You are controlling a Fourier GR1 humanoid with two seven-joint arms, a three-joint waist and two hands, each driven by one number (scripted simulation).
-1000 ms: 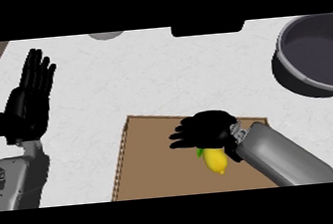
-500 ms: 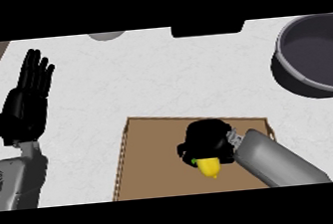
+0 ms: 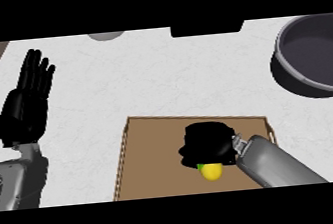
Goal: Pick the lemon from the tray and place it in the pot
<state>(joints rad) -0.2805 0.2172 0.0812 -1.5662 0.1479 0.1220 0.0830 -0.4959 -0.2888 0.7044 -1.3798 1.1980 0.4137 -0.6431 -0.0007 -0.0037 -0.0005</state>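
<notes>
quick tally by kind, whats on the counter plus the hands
lemon: 1
tray: 1
pot: 1
hands: 2, left hand and right hand
things cut off at the top edge: 2, grey thing and black thing
total: 7

Bright, even light falls on the pale tabletop (image 3: 159, 79). The pot (image 3: 283, 76) is shaded darkest along its left side. The right robot hand (image 3: 208, 145) shows as flat black, nearly featureless, against the brown tray (image 3: 147, 155).
</notes>
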